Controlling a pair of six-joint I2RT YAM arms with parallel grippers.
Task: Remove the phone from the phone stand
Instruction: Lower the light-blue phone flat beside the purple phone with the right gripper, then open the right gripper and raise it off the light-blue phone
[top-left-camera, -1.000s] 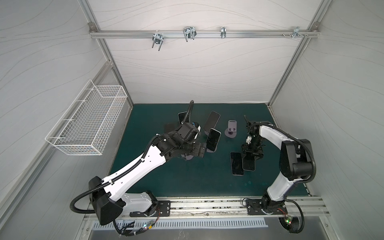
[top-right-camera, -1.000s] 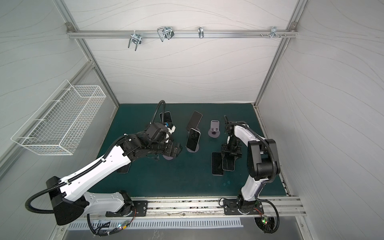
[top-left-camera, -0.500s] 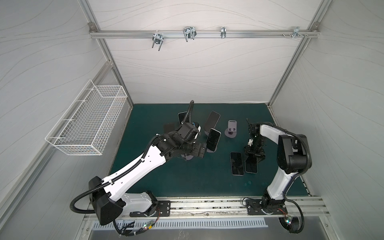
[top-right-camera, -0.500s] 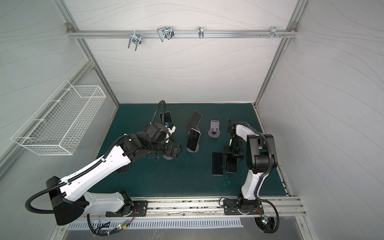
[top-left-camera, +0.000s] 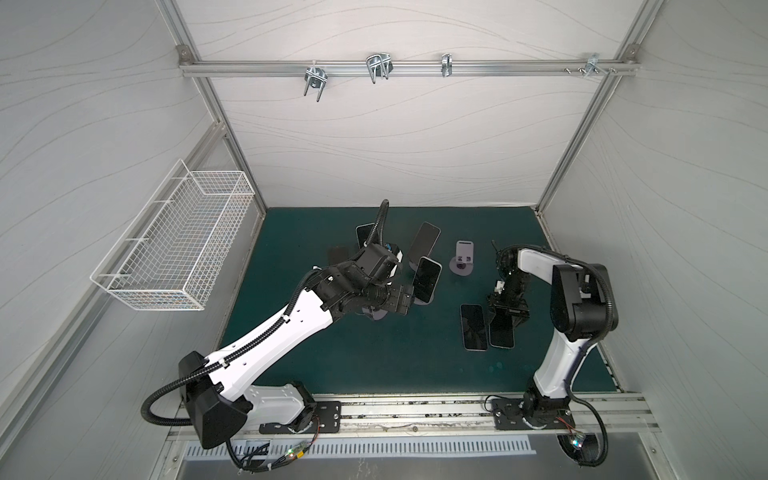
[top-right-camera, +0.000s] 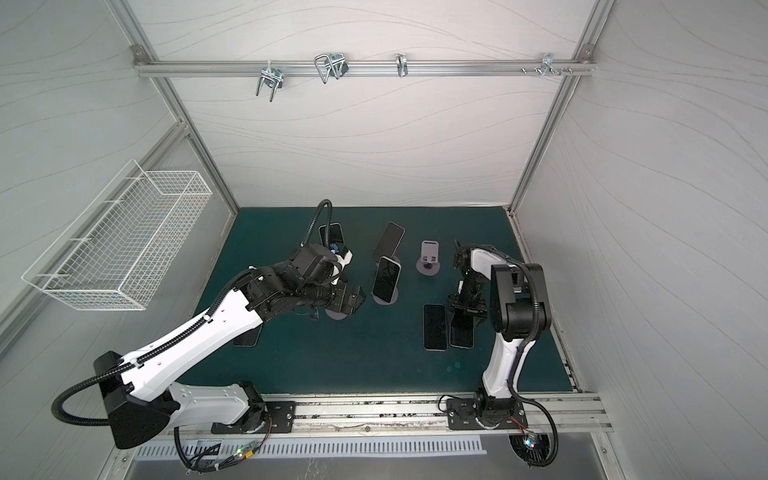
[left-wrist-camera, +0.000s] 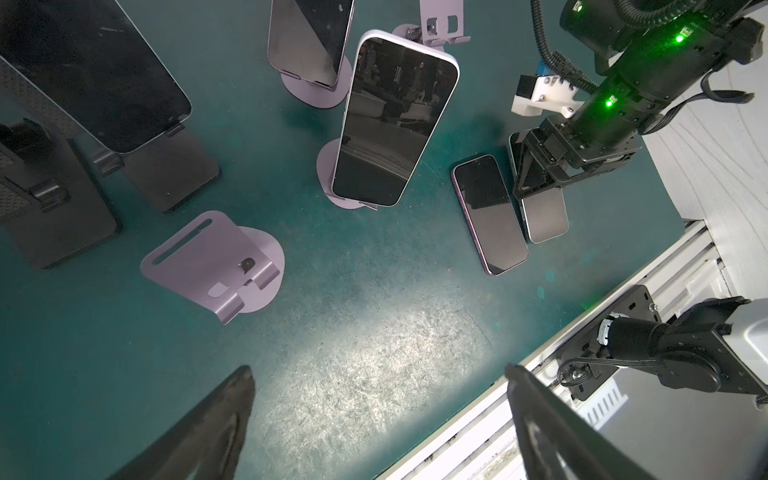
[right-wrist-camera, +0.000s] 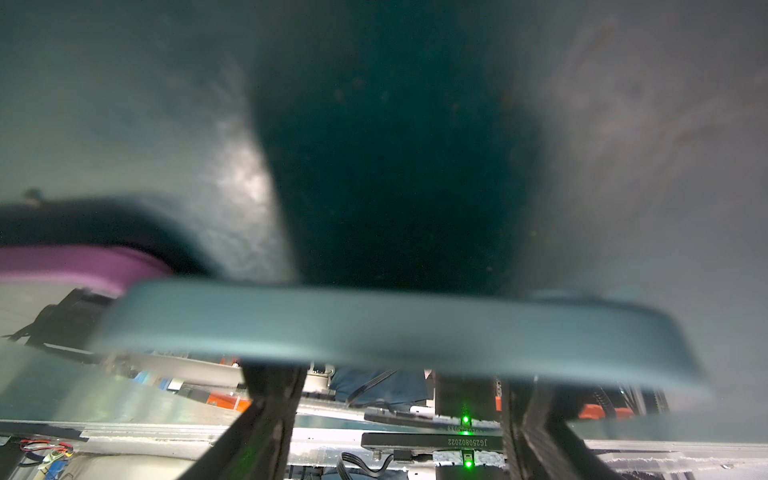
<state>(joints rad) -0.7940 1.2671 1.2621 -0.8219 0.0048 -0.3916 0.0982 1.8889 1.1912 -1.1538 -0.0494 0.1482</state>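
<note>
Two phones lie side by side on the green worktop (top-left-camera: 374, 365), in front of the right arm: a purple phone (top-left-camera: 473, 328) and, just beside it on the right in both top views, a grey phone (top-left-camera: 502, 337). Their long edges are almost touching.

The right gripper (top-left-camera: 508, 312) comes down from above onto the far end of the grey phone. Its jaws are partly open, one at each long edge of this phone, and they appear to be closed on it. In the right wrist view the end of the grey phone (right-wrist-camera: 374, 328) crosses the picture, blurred, and it hides the tips of the jaws. I cannot tell whether this end rests on the worktop or is a little lifted.

Behind the right gripper, near the back of the worktop, an empty lilac stand (top-left-camera: 463, 257) is upright and apart from the grey phone.

The left gripper (left-wrist-camera: 378, 370) hovers over the middle of the worktop. Its jaws are wide open and hold nothing; only bare worktop shows between them. A second lilac stand (left-wrist-camera: 212, 266), also without a phone, sits close by. A little further from it, a pale-edged phone (left-wrist-camera: 395, 120) leans on its own lilac stand, and a dark phone (left-wrist-camera: 309, 37) leans on another stand behind that one.
</note>
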